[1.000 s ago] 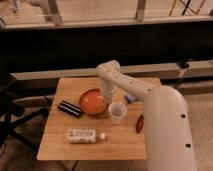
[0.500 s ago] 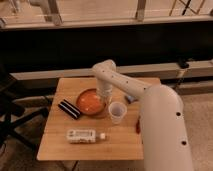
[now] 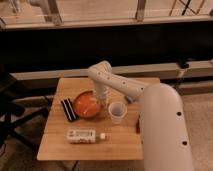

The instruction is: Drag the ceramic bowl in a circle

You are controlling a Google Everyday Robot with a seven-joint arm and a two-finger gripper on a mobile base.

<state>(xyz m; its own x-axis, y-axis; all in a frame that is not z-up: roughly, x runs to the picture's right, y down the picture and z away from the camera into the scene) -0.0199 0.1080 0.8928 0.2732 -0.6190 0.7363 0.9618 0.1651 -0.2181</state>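
The ceramic bowl (image 3: 85, 104), round and shallow with a glossy orange-red inside, sits on the wooden table (image 3: 125, 142) left of its middle. My white arm reaches over the table from the right and bends down to the bowl. My gripper (image 3: 102, 98) points down at the bowl's right rim, at or just inside it. A small white cup (image 3: 116, 112) stands right of the bowl, close to the gripper.
A black flat object (image 3: 68, 109) lies against the bowl's left side. A white bottle (image 3: 84, 134) lies on its side near the table's front edge. A dark chair (image 3: 12, 117) stands to the left. A low wall runs behind the table.
The bowl and the gripper have moved a little to the left and toward the front, closer to the black object. The cup and the bottle have stayed put.
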